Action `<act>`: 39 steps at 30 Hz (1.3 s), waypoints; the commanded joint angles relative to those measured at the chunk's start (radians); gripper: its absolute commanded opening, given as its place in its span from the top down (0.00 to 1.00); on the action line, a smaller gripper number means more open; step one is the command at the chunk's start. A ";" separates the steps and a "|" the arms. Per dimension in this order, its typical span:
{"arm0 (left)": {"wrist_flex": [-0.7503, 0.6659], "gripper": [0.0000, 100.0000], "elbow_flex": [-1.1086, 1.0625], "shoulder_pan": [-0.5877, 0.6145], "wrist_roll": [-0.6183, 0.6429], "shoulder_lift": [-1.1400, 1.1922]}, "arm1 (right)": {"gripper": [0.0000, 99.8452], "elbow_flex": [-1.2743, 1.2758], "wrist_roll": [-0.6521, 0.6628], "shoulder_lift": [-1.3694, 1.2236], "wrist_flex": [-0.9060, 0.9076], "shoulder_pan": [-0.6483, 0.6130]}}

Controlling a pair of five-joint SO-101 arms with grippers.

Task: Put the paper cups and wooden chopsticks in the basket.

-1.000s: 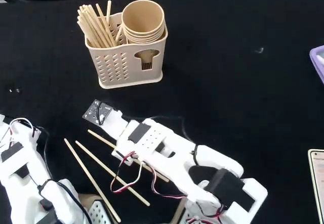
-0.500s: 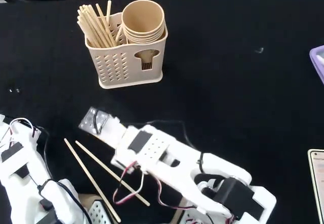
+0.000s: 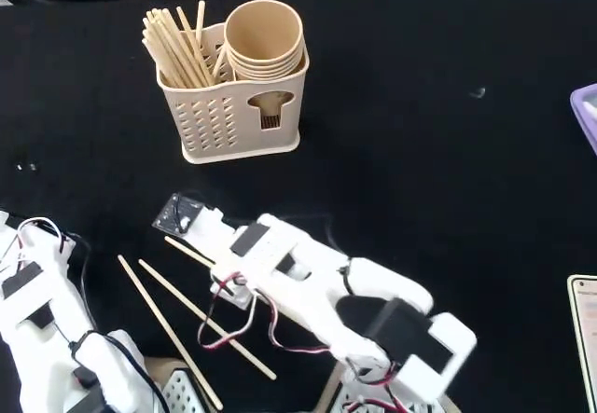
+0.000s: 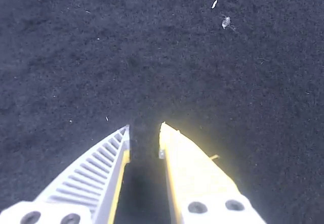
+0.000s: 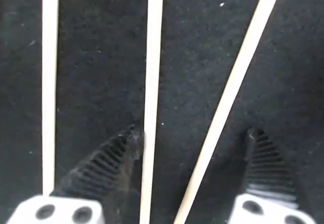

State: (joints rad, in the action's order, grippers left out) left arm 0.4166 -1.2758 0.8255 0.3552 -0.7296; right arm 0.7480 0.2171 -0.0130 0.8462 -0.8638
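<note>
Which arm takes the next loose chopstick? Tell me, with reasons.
Right. The right gripper is open over the loose chopsticks, with two lying between its fingers. The left gripper points at bare black table.

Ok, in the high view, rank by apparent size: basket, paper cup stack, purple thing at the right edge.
basket, largest
paper cup stack, next
purple thing, smallest as seen, but the frame edge cuts it off, so unsure

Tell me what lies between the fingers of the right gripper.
In the right wrist view, two wooden chopsticks lie between the fingers of the open right gripper: one beside a finger, one slanting across the gap. A third lies outside.
</note>
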 commanded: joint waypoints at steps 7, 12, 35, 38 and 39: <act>0.003 0.89 0.012 -0.012 -0.006 -0.023 | 0.97 -0.042 0.014 -0.019 0.003 0.020; 0.003 0.89 0.012 -0.012 -0.006 -0.023 | 0.99 -0.041 0.014 -0.019 0.009 0.020; 0.005 0.89 0.012 -0.012 -0.006 -0.023 | 0.99 0.096 0.014 0.966 -0.155 0.037; 0.005 0.89 0.012 -0.012 -0.006 -0.023 | 0.99 0.074 0.014 1.012 -0.417 0.083; 0.005 0.89 0.012 -0.012 -0.006 -0.023 | 0.99 0.076 0.014 1.012 -0.509 0.112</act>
State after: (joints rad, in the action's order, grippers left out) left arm 0.4166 -1.2758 0.8255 0.3552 -0.7296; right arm 0.8846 0.2186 0.9490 0.5961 -0.8147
